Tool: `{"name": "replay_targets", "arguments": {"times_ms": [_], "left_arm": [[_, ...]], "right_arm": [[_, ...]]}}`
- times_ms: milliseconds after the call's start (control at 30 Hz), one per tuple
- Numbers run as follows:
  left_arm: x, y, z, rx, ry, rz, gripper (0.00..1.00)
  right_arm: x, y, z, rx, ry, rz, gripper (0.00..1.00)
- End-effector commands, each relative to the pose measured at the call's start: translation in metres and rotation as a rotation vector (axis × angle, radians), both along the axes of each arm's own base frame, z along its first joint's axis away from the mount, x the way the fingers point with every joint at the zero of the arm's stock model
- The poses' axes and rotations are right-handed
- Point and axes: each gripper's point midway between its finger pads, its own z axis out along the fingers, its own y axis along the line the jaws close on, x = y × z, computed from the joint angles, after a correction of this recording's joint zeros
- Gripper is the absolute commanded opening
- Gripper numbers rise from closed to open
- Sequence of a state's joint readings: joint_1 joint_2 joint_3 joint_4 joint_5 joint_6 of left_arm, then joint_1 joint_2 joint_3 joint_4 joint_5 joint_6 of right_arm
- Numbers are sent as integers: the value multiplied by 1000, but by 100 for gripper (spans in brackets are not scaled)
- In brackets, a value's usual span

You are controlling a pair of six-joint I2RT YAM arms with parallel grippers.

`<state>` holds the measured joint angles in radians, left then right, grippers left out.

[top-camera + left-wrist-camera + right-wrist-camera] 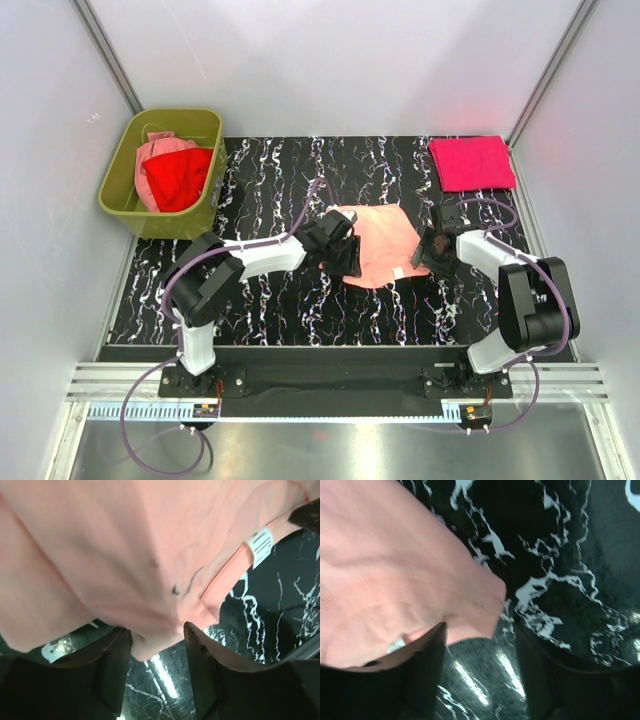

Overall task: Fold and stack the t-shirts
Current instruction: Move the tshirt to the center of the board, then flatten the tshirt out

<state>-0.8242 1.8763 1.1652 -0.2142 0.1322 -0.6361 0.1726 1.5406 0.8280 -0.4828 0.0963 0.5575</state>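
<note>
Left gripper [158, 636]: half-spread around a bunched edge of the salmon shirt [385, 240]; whether pinched, cannot tell. Right gripper [479, 631]: wide, the shirt's opposite corner just inside, unheld. Shirt mid-table, between both arms. Farther right: folded magenta shirt [472, 162].

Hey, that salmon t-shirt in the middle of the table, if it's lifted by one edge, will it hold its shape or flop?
Probably flop: the salmon t-shirt lies creased and bunches between the fingers of the left hand. It looks thin, so it is likely light. Pushed, it would probably wrinkle rather than slide whole across the table.
</note>
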Motion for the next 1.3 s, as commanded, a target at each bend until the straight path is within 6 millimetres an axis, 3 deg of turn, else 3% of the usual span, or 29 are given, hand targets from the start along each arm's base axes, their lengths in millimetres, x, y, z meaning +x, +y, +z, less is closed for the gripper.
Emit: {"name": "replay_targets", "arguments": {"times_ms": [0,33,67,100,133,167,200,233,267,300,367,400,467,500,567,600,667,700,767,800,900,1000,1100,1167,1267], "left_arm": [[15,-13,13,-16,-65,19,40],[17,-15,17,-21,-73,19,18],[21,-17,26,-31,-98,8,10],[31,-21,44,-49,-128,10,0],[40,-21,58,-53,-151,18,0],[49,-20,82,-66,-187,17,0],[71,-14,124,-88,-224,53,0],[84,-7,154,-98,-267,85,0],[92,2,199,-141,-334,101,0],[104,14,261,-195,-422,138,0],[106,42,342,-225,-581,212,0],[100,56,391,-261,-661,237,0],[88,71,427,-293,-714,247,0],[83,79,433,-299,-707,250,0],[68,80,430,-316,-678,210,0],[67,77,400,-282,-623,194,0],[57,83,388,-284,-607,186,0],[55,84,361,-243,-562,181,0],[43,88,356,-252,-554,155,0],[38,87,341,-240,-524,138,0],[20,86,334,-273,-486,91,0],[9,86,332,-295,-468,54,0],[9,81,319,-317,-414,-1,0],[23,80,290,-283,-364,-2,0],[58,89,240,-213,-262,24,4]], "right_arm": [[21,0,-2,-14,-43,-19,60],[26,0,1,-15,-55,-19,51],[32,1,5,-15,-76,-6,42],[39,5,13,-1,-101,11,20],[53,8,33,8,-139,27,6],[61,10,50,7,-166,52,0],[86,20,101,45,-280,85,0],[88,25,126,63,-305,114,0],[95,30,159,79,-365,151,0],[103,43,236,144,-530,198,0],[95,52,309,201,-689,246,0],[80,54,367,230,-836,269,0],[58,49,419,254,-984,253,0],[51,48,428,257,-1010,249,0],[34,48,434,288,-1031,242,0],[30,52,415,313,-985,253,0],[18,59,404,367,-959,263,0],[15,63,387,393,-916,279,0],[5,65,380,412,-891,279,0],[0,67,379,421,-883,291,0],[-14,68,390,431,-890,318,0],[-16,66,394,427,-895,312,0],[-5,66,379,420,-869,296,0],[9,63,356,391,-819,260,0],[31,62,286,353,-653,223,0]]}}
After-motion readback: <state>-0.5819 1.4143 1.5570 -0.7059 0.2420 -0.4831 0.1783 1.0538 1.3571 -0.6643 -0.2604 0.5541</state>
